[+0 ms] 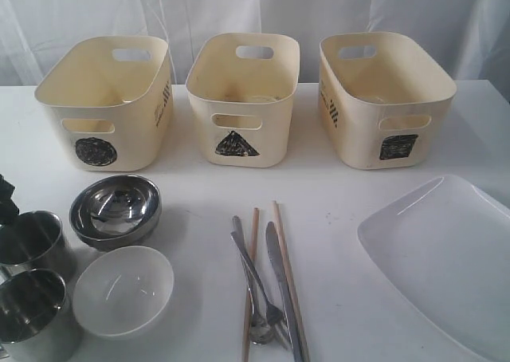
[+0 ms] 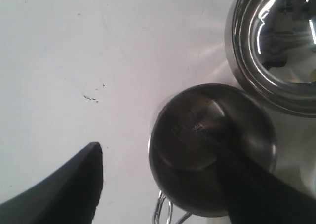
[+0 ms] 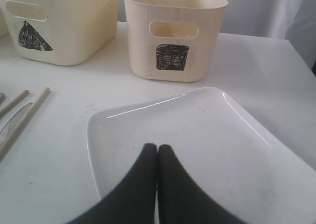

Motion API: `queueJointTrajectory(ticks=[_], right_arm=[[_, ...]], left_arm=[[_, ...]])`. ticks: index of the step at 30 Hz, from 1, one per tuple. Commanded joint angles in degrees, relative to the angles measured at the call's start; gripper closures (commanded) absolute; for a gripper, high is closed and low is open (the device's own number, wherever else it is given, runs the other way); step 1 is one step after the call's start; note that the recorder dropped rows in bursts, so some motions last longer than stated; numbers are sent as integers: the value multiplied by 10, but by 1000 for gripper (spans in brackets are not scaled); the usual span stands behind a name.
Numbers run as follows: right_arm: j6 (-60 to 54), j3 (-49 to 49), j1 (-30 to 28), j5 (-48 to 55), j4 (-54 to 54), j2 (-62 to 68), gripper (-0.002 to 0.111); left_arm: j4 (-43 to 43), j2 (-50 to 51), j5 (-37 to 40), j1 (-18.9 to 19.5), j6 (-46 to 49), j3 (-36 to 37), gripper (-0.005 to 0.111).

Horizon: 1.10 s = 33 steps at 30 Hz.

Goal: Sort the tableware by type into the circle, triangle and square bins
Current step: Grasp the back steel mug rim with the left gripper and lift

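The left jaws stand wide apart and empty over one mug, with one finger outside its wall, probably lining up a grab by the rim. That mug sits on the table just beside the steel bowls, with the second mug and the white bowl near. The right jaws are pressed together, holding nothing, above the plate. The circle bin, triangle bin and square bin stand behind, each marked with a hand-drawn black shape. No lettering is readable.
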Motion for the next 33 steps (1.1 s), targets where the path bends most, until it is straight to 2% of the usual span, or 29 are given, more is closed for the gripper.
queueJointTrajectory(ticks=[1,8,15,33], right_arm=[[-2,1,1,-4,2,-3,108],[-2,1,1,-4,0,-3,108],[-2,1,1,-4,0,-3,108],[-2,1,1,-4,0,-3,108]], left_arm=[[-10,13,-1,0,-1,-7,37],[-10,38,-4,-3,0,-7,37],[-17,59,-21,-40,12,-7,38],[0,91,-32,-41,13,-7,38]])
